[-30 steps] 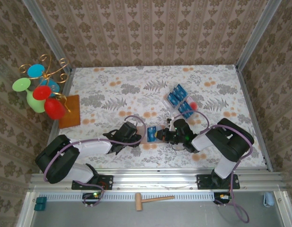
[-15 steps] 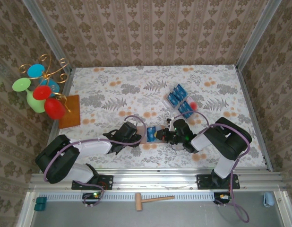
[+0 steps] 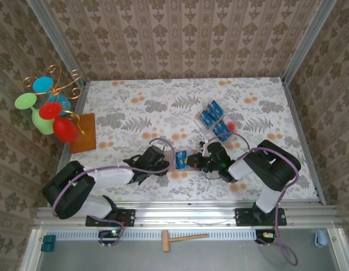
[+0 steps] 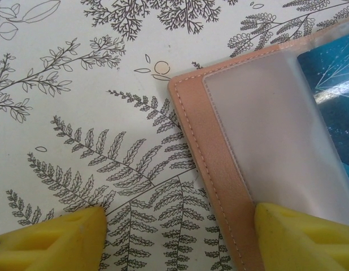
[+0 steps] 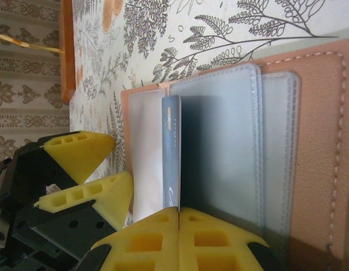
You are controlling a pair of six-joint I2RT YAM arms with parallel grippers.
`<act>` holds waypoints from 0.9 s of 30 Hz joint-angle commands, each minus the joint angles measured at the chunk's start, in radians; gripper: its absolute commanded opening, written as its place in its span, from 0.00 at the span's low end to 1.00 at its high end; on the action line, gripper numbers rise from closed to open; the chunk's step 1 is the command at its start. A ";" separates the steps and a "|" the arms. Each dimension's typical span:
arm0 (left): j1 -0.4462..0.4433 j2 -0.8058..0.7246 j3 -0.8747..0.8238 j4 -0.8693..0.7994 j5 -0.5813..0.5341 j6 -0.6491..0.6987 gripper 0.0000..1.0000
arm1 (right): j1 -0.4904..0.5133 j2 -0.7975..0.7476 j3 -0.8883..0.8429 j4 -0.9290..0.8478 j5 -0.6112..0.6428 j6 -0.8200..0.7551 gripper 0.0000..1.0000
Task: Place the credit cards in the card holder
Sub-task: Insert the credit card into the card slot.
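Observation:
The card holder [image 5: 231,141] lies open on the table, its clear pockets facing up. My right gripper [image 5: 179,210] is shut on a blue credit card [image 5: 171,152] that stands on edge at a pocket's mouth. In the left wrist view the card holder [image 4: 219,147] shows a corner, with the credit card [image 4: 332,73] at its right. My left gripper [image 4: 177,237] is open: one fingertip [image 4: 299,237] rests on the holder's edge, the other is over the tablecloth. From above, the left gripper [image 3: 170,162] and right gripper [image 3: 190,161] are apart, with the card [image 3: 181,160] between them.
A clear tray [image 3: 198,119] with several blue cards [image 3: 210,116] sits behind the right arm. An orange-brown mat [image 3: 84,132] and a stand of coloured glasses [image 3: 50,110] are at the far left. A wooden mallet [image 3: 183,239] lies below the table's front rail.
The right gripper has hardly moved. The left arm has stayed put.

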 commanded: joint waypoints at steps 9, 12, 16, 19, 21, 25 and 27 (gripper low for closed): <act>-0.008 0.010 0.003 -0.007 -0.002 -0.010 0.71 | -0.025 0.011 0.011 -0.062 -0.005 -0.043 0.00; -0.005 -0.006 0.023 -0.032 -0.007 0.007 0.72 | -0.025 0.019 0.009 -0.060 -0.008 -0.044 0.00; 0.001 -0.054 0.077 -0.092 -0.013 0.061 0.73 | -0.025 0.018 0.007 -0.060 -0.008 -0.044 0.00; 0.004 -0.085 0.126 -0.140 -0.005 0.105 0.74 | -0.025 0.017 0.004 -0.062 -0.006 -0.044 0.00; 0.005 -0.094 0.151 -0.159 0.010 0.134 0.75 | -0.025 0.014 0.005 -0.065 -0.006 -0.045 0.00; 0.004 -0.069 0.189 -0.183 0.043 0.170 0.75 | -0.025 0.014 0.004 -0.065 -0.005 -0.045 0.00; 0.005 -0.047 0.192 -0.185 0.049 0.181 0.75 | -0.025 0.012 0.003 -0.066 -0.005 -0.046 0.00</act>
